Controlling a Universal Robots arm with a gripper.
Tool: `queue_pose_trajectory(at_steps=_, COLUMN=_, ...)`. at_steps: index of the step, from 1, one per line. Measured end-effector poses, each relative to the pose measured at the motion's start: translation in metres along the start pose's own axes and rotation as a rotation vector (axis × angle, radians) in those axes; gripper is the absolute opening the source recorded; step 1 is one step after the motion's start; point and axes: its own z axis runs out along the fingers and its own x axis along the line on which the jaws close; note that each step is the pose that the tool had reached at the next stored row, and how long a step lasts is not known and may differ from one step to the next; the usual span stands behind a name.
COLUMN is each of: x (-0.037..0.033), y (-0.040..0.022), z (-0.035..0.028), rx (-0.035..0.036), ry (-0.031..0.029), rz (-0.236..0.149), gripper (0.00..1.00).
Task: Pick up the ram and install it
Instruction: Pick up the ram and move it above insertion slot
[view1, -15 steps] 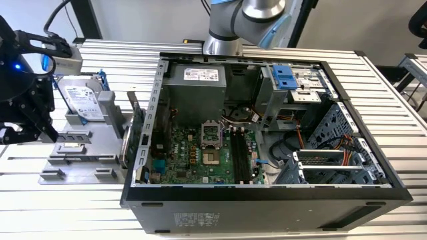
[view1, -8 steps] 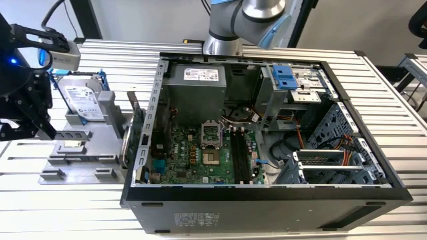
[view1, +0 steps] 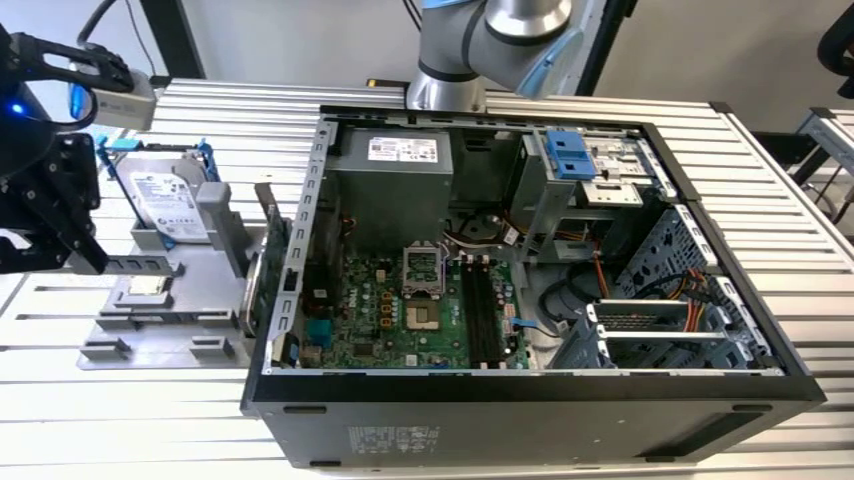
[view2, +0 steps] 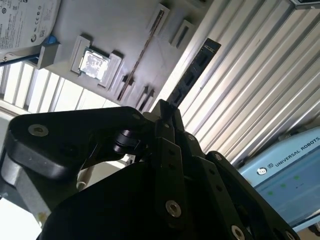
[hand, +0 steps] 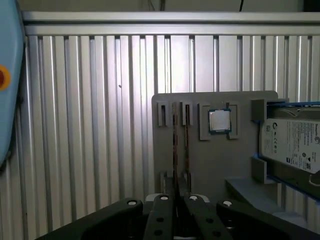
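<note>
The ram (view2: 192, 75) is a thin dark stick that rises out from between my fingertips, lifted off the grey fixture tray (view2: 117, 35). My gripper (view2: 167, 112) is shut on its lower end. In the first wrist view the ram (hand: 175, 150) shows edge-on as a thin line above the gripper (hand: 176, 197), over the tray's slot blocks (hand: 161, 114). In the exterior view my gripper (view1: 60, 255) hangs at the far left, beside the tray (view1: 200, 300). The motherboard's black slots (view1: 481, 310) lie inside the open computer case (view1: 534, 390), well to the exterior view's right of the gripper.
The tray also carries a hard drive (view1: 167, 200) in a blue bracket and a square processor chip (hand: 219, 120). A green card (view1: 274, 270) stands upright between the tray and the case wall. The arm's base (view1: 447, 90) stands behind the case. Ribbed aluminium table (view1: 134, 430) surrounds everything.
</note>
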Motion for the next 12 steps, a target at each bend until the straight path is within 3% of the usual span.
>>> queue_pose_trajectory(at_steps=12, x=-0.0005, y=0.0001, z=-0.0115, rx=0.0, ry=0.0, rz=0.0, gripper=0.0)
